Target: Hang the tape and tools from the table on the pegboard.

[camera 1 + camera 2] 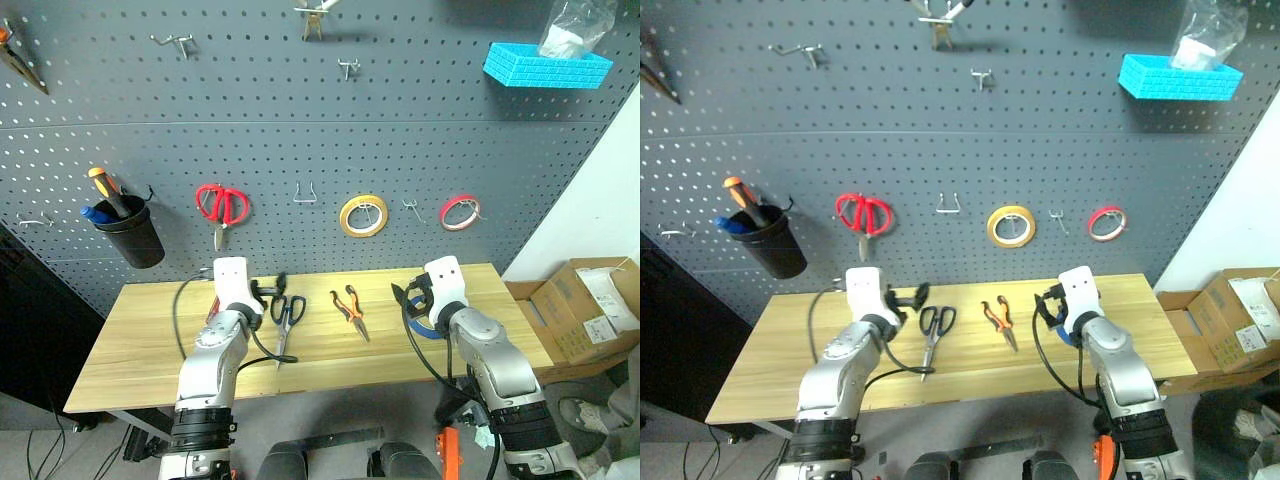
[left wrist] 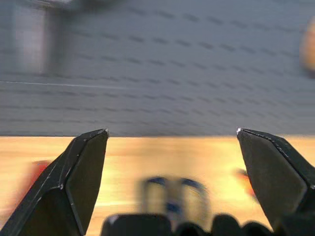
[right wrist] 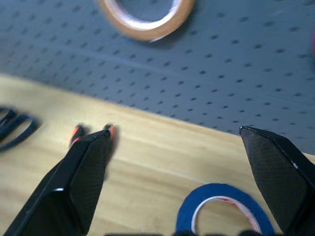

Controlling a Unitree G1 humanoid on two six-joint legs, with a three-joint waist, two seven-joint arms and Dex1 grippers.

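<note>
The blue tape [image 3: 224, 191] lies flat on the table [image 1: 140, 345] just below my right gripper [image 3: 174, 132], which is open and holds nothing. Dark-blue-handled scissors [image 1: 287, 315] lie at the table's middle, directly ahead of my open, empty left gripper [image 2: 172, 132]. The orange-and-black pliers [image 1: 350, 312] rest between the two grippers. A small red shape [image 2: 39, 169] beside the left arm looks like the screwdriver, but it is blurred. The dark grey pegboard [image 1: 300, 130] rises behind the table.
On the pegboard hang red-handled scissors [image 1: 222, 205], a yellow roll [image 1: 363, 215], a red-pink roll [image 1: 459, 212], a black cup [image 1: 135, 235] and a blue basket [image 1: 547, 65]. A bare hook [image 1: 306, 193] sits between the scissors and yellow roll. Cardboard boxes [image 1: 585, 305] stand right of the table.
</note>
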